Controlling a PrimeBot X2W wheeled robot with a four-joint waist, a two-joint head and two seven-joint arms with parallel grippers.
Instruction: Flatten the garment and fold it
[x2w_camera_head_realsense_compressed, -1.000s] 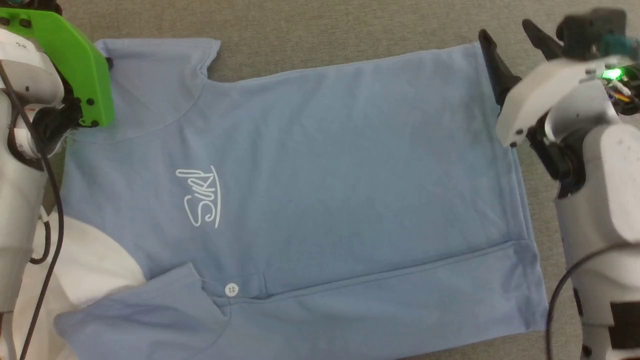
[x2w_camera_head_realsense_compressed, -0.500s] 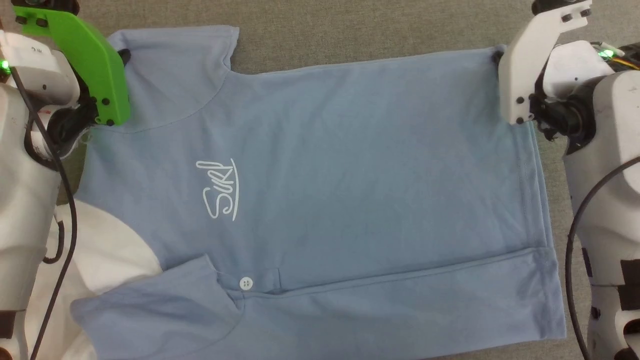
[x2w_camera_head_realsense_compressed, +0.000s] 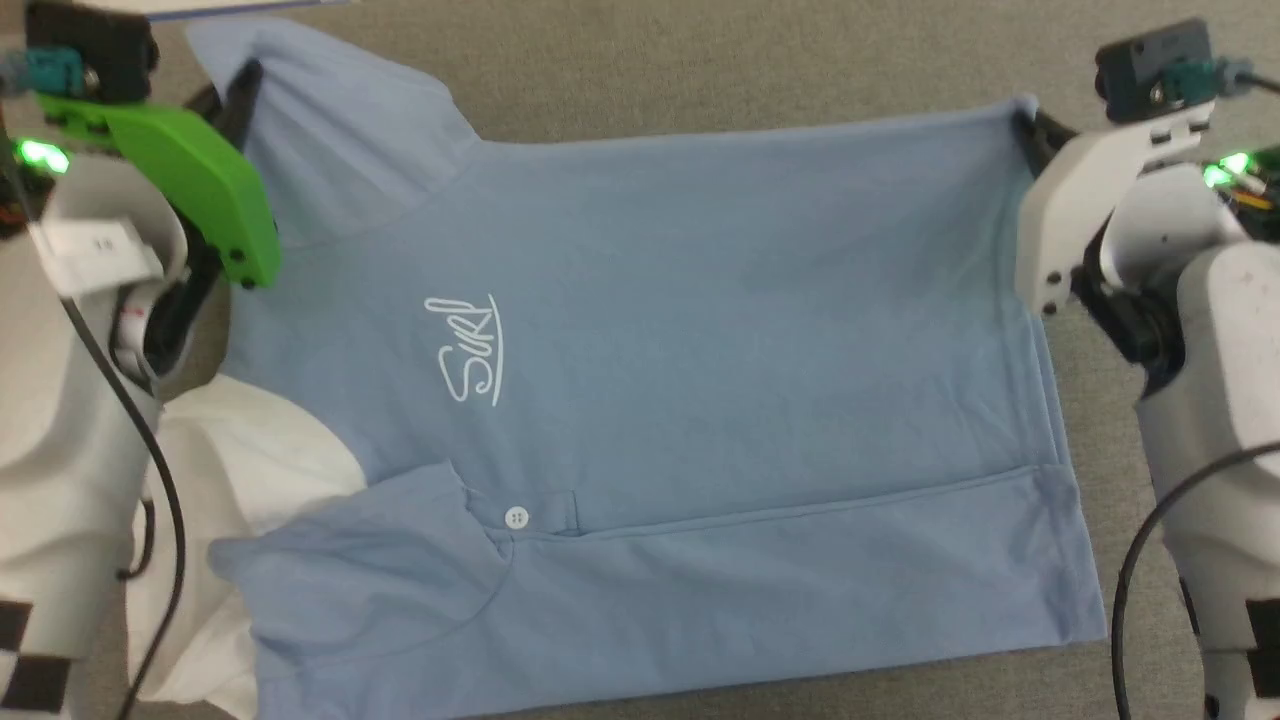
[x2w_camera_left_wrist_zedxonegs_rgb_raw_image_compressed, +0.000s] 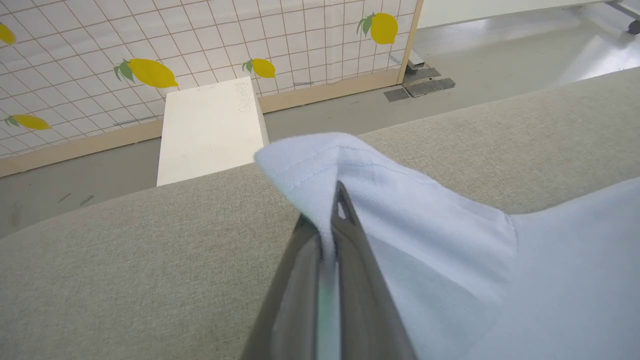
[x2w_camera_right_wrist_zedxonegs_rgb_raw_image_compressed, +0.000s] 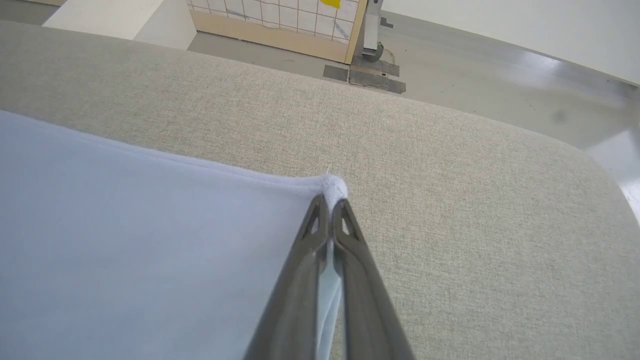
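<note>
The garment (x2w_camera_head_realsense_compressed: 700, 300), a light blue polo shirt, lies sideways on the grey table with its white collar (x2w_camera_head_realsense_compressed: 260, 450) at the left. Its white script logo (x2w_camera_head_realsense_compressed: 470, 350) and button (x2w_camera_head_realsense_compressed: 516, 517) face up, and the near part is folded over. My left gripper (x2w_camera_head_realsense_compressed: 243, 85) is shut on the far sleeve (x2w_camera_left_wrist_zedxonegs_rgb_raw_image_compressed: 425, 225); the cloth is pinched at the left gripper (x2w_camera_left_wrist_zedxonegs_rgb_raw_image_compressed: 327, 210) and raised off the table. My right gripper (x2w_camera_head_realsense_compressed: 1025, 118) is shut on the far hem corner. There the right gripper (x2w_camera_right_wrist_zedxonegs_rgb_raw_image_compressed: 329, 200) holds the bunched edge of the garment (x2w_camera_right_wrist_zedxonegs_rgb_raw_image_compressed: 125, 225).
The grey padded table (x2w_camera_head_realsense_compressed: 700, 70) extends beyond the shirt's far edge, then drops to the floor (x2w_camera_right_wrist_zedxonegs_rgb_raw_image_compressed: 475, 85). On the floor stand a white box (x2w_camera_left_wrist_zedxonegs_rgb_raw_image_compressed: 207, 125) and a tiled panel with lemon prints (x2w_camera_left_wrist_zedxonegs_rgb_raw_image_compressed: 200, 40).
My right gripper went from open beside the far hem corner to shut on it. The far sleeve in my left gripper now stands higher. The head view has shifted.
</note>
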